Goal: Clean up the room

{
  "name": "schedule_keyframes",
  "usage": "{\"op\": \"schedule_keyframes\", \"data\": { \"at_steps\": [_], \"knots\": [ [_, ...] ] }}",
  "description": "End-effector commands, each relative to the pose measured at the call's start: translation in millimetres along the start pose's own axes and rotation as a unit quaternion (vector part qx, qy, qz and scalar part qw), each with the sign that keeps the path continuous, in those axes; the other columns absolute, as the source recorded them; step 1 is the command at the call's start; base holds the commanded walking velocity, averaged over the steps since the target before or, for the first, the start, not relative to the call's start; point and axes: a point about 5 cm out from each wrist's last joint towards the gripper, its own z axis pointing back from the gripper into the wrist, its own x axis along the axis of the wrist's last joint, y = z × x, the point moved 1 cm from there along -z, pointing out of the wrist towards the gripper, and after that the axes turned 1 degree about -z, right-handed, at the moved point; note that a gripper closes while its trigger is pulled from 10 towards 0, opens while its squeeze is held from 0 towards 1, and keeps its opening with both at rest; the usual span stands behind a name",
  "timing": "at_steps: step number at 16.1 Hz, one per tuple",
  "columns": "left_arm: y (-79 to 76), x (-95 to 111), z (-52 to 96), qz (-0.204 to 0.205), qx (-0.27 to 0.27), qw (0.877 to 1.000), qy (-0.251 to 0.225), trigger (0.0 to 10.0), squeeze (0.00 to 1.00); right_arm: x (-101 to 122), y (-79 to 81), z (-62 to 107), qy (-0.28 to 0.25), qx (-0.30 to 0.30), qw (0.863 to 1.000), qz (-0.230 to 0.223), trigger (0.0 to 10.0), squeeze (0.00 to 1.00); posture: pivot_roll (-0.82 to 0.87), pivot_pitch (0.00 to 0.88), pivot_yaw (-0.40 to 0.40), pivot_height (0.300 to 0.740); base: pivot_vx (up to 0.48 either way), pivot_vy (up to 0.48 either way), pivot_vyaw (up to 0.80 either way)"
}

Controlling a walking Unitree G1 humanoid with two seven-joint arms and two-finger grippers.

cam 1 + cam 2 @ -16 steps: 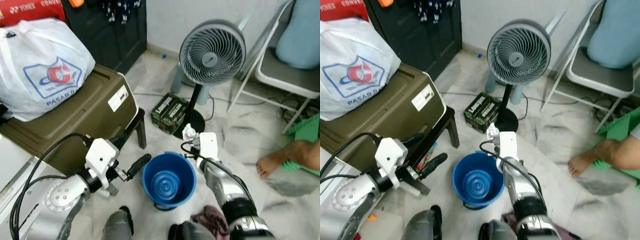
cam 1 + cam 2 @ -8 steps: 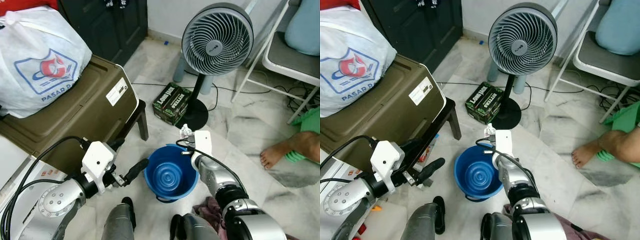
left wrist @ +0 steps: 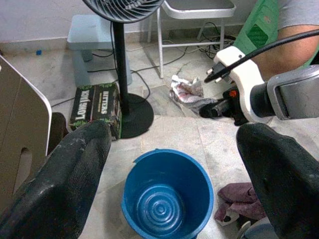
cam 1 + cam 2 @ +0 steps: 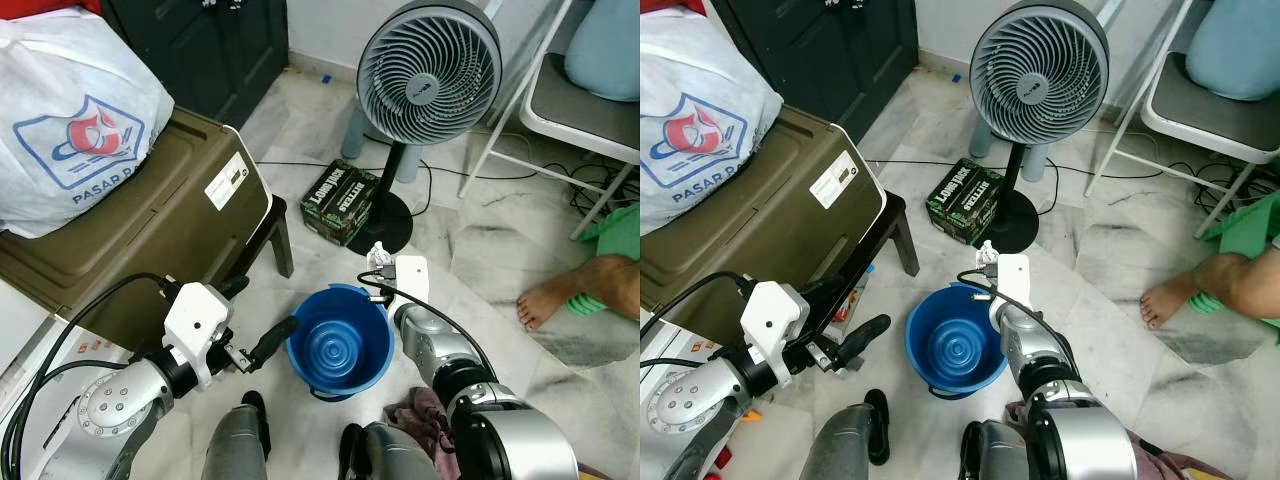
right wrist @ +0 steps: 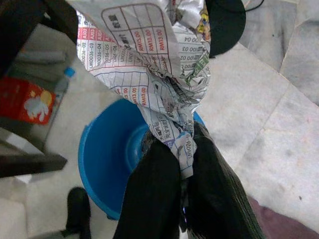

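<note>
A blue bucket [image 4: 338,341] stands on the marble floor in front of me. My right gripper [image 5: 175,149] is shut on a crumpled sheet of printed paper [image 5: 154,69], held just above the bucket's far right rim; the same paper [image 3: 185,91] is seen from the left wrist. My left gripper [image 4: 275,336] is open and hovers at the bucket's left side, its black fingers [image 3: 75,179] spread wide well above the rim.
An olive box [image 4: 130,235] with a white plastic bag [image 4: 70,110] on it sits on a dark stool at left. A standing fan [image 4: 428,70], a green carton [image 4: 340,200], a folding chair [image 4: 575,100] and a person's bare foot [image 4: 560,300] lie beyond. A maroon cloth [image 4: 415,415] is near my feet.
My right gripper with the paper has come down and closer to the bucket's rim. The left gripper has barely moved. The camera has tilted a little.
</note>
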Motion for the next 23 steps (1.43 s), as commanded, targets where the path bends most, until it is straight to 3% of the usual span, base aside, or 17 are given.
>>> {"op": "schedule_keyframes", "data": {
  "at_steps": [1, 8, 16, 17, 21, 23],
  "knots": [
    [-1.9, -0.5, 1.5, 0.004, -0.001, 1.0, 0.005, 10.0, 0.0, -2.6, -2.8, -0.2, 0.004, 0.0, 1.0, -0.011, 10.0, 1.0, 0.14, 0.273, -0.015, 0.74, 0.0, 0.0, 0.0],
    [-0.7, -0.8, 1.0, 0.003, 0.0, 1.0, 0.004, 10.0, 0.0, 2.9, 0.4, -0.9, -0.012, 0.019, 0.999, -0.03, 10.0, 1.0, 0.14, 0.268, -0.014, 0.74, 0.0, 0.0, 0.0],
    [1.3, -0.4, 0.5, 0.0, 0.004, 1.0, 0.004, 10.0, 0.0, 30.2, 17.2, 6.2, -0.107, 0.108, 0.984, -0.089, 10.0, 1.0, 0.14, 0.255, -0.011, 0.74, 0.0, 0.0, 0.0],
    [3.0, -2.0, -0.8, 0.003, 0.012, 1.0, 0.004, 10.0, 0.0, 36.6, 20.1, 22.3, -0.154, 0.141, 0.974, -0.084, 10.0, 1.0, 0.12, 0.241, -0.011, 0.74, 0.0, 0.0, 0.0],
    [11.6, -6.4, -11.9, 0.012, 0.051, 0.999, -0.005, 10.0, 0.0, 19.2, 5.3, 66.7, -0.204, 0.148, 0.968, -0.024, 10.0, 1.0, 0.06, 0.207, -0.024, 0.74, 0.0, 0.0, 0.0],
    [12.9, -5.3, -16.4, 0.014, 0.058, 0.998, -0.012, 10.0, 0.0, 13.2, -4.2, 78.4, -0.211, 0.135, 0.968, -0.019, 10.0, 1.0, 0.05, 0.196, -0.027, 0.74, 0.0, 0.0, 0.0]
  ]
}}
